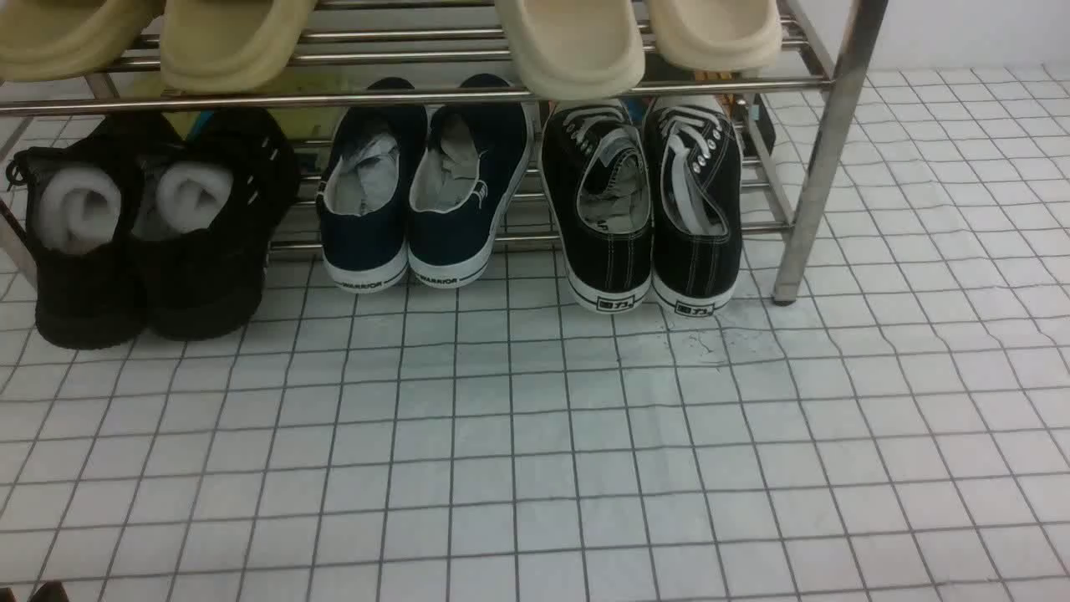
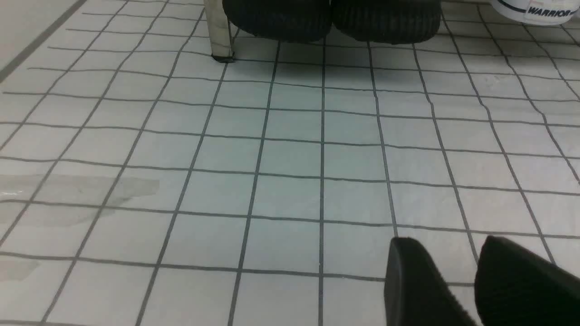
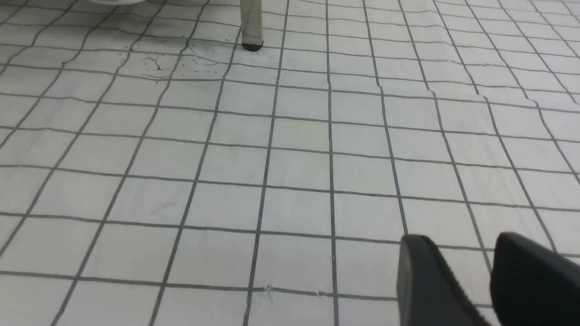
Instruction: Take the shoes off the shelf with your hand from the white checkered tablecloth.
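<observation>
- Front view: the shelf [image 1: 827, 150] stands on the tablecloth [image 1: 535, 435], with two tiers in sight.
- Upper tier: four beige slippers [image 1: 577, 42], rounded ends toward the camera.
- Lower tier: three pairs, six in all, heels toward the camera. There is a black chunky pair [image 1: 150, 251] at the left and a navy pair [image 1: 418, 226] in the middle.
- The shoes [image 1: 644, 251] are at the right end, just beside the front right leg.
- The two shoes sit side by side, touching and tilted, with heels jutting out over the shelf's front bar.
- Left wrist view: the left gripper [image 2: 446, 244] is over bare tablecloth. Its two fingers are parted, cloth shows between them, and it grasps nothing.
- Beyond it are one shelf leg, two soles of the black chunky pair and one heel of the navy pair.
- Right wrist view: the right gripper [image 3: 457, 242] is also over bare tablecloth, with two fingers parted and nothing between them.
- One shelf leg stands well apart from it. A sliver of one white sole shows at the picture's edge, and I cannot tell which shoe it belongs to.
</observation>
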Robot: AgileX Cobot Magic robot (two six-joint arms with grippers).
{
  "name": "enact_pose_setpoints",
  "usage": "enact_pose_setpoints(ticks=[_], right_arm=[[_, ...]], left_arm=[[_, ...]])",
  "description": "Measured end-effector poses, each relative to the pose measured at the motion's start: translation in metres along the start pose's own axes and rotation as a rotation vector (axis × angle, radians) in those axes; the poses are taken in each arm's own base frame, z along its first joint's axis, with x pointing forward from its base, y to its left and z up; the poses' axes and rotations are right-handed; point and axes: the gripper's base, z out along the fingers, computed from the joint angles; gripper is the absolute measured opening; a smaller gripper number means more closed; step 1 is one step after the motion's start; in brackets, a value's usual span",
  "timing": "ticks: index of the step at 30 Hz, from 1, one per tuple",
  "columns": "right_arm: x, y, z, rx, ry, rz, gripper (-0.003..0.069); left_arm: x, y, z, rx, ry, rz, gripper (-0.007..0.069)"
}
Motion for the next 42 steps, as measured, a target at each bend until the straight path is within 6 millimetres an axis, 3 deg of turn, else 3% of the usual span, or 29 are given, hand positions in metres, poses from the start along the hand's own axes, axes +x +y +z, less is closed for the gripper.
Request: enact_pose_setpoints(ticks=[37, 39, 42], right_arm=[[0.0, 0.0, 0.0, 0.0, 0.0, 0.002, 0.0239], [-0.0005, 0.0015, 0.0, -0.016, -0.005, 0.077, 0.0239], [-0.0018, 0.0081, 0.0, -0.093, -0.011, 0.369, 0.0239]], left_arm=[[0.0, 0.0, 0.0, 0.0, 0.0, 0.0, 0.024], [0.0, 0.0, 0.0, 0.0, 0.0, 0.0, 0.024], [0.0, 0.0, 0.0, 0.0, 0.0, 0.0, 0.024]])
